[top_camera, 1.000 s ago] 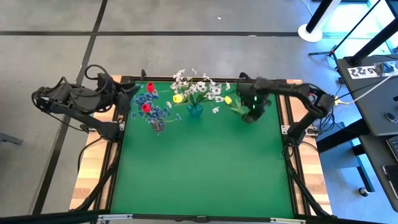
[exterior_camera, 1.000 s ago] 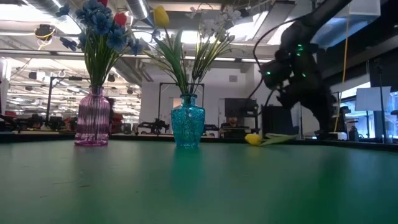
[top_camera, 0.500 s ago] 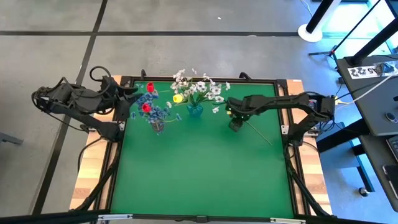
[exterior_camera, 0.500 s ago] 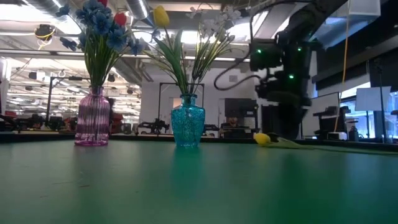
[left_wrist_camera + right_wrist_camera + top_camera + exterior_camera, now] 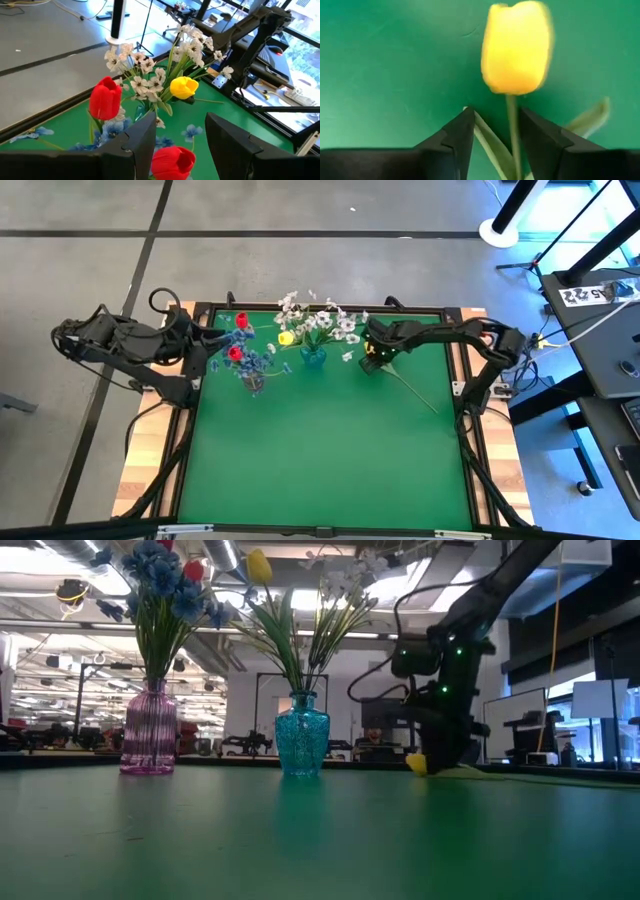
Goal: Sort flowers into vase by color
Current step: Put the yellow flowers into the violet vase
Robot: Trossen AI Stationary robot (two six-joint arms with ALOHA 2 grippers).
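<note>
Green desk point(image 5: 320, 460): right end effector point(image 5: 492, 132) parted, astride yellow tulip point(image 5: 516, 47) stem (lying flat); left end effector point(image 5: 177, 142) parted, grasping nothing.

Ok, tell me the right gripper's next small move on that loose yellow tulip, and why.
Probably close the fingers. The right gripper is low over the green table, its open fingers straddling the stem just below the yellow tulip, which lies flat, not yet held.
</note>
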